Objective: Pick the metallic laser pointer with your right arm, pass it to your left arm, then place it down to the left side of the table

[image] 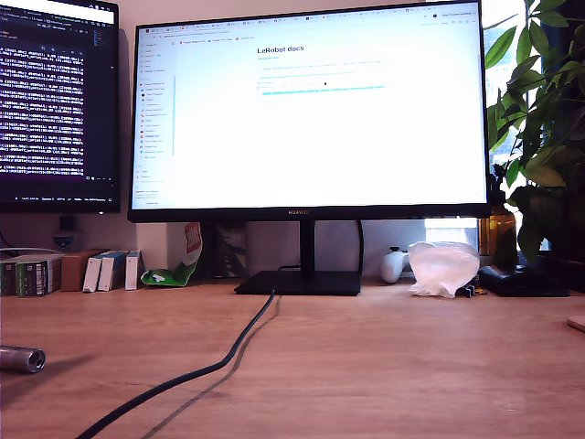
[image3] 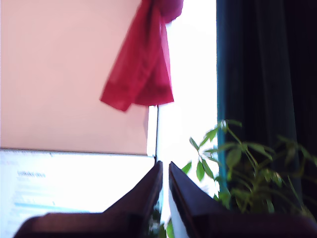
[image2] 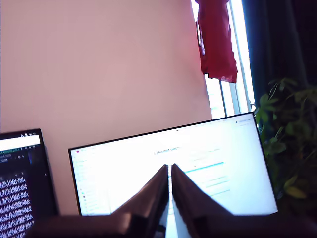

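My first gripper [image2: 170, 171] is raised and aimed over the table at the wide monitor [image2: 173, 168], its two dark fingers almost touching, only a thin slit between them and nothing held. My second gripper [image3: 165, 168] is in the same state: fingers nearly together, empty, pointed high toward the red cloth [image3: 141, 64] at the window and the leafy houseplant [image3: 237, 163]. Neither arm shows in the exterior view, so both hang well clear of the table [image: 384, 366].

The metallic laser pointer [image: 20, 358] lies on the table at the exterior view's left edge, toward the near side, partly cut off by the frame. Its long axis runs roughly along the table's front edge, dark round opening facing the exterior view's right. A black cable [image: 196, 370] snakes from the monitor stand [image: 299, 282] toward the near edge, well apart from it.

Neither wrist view shows the pointer, so I cannot tell which gripper is nearer. I judge it already set down on that side.
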Controlling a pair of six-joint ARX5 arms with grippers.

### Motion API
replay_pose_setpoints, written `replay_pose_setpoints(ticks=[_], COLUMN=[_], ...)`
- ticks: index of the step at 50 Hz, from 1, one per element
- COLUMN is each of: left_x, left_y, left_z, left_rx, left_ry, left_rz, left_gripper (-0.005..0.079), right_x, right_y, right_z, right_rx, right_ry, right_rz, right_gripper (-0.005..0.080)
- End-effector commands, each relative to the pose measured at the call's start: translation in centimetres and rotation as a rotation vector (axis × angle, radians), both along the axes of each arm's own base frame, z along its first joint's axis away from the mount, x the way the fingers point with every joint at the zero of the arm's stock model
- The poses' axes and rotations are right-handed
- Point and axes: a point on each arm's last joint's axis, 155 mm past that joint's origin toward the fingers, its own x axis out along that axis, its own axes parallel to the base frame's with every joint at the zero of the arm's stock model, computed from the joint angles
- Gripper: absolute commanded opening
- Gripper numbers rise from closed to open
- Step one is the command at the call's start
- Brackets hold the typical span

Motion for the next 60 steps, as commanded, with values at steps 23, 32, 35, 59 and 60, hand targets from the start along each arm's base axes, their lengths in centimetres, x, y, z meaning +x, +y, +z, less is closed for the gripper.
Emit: replay_pose_setpoints(ticks=[23,32,35,59,60], left_x=[1.5,2.4,2.7,4.3,4.4], left_y=[1.0,1.4,1.4,1.6,1.6], left_z=[-6.7,-9.5,-10.5,-15.7,-15.9], left_rx=[-0.09,-0.105,-0.108,-0.103,-0.101], left_ry=[0.005,0.032,0.046,0.121,0.126], left_rz=[0.02,0.042,0.042,0.058,0.059], left_gripper=[-0.0014,-0.0014,-0.0014,-0.0014,-0.0014], right_x=[0.3,1.4,1.8,3.1,3.2], right_y=[0.4,0.8,0.8,1.2,1.2], right_z=[-4.3,-6.9,-7.8,-11.2,-11.3], right_rx=[0.018,0.011,0.016,-0.007,-0.008], right_ry=[-0.062,-0.041,-0.032,0.027,0.032], right_rz=[0.035,0.053,0.058,0.065,0.065], right_gripper=[-0.0011,-0.0011,-0.0011,-0.0011,-0.0011])
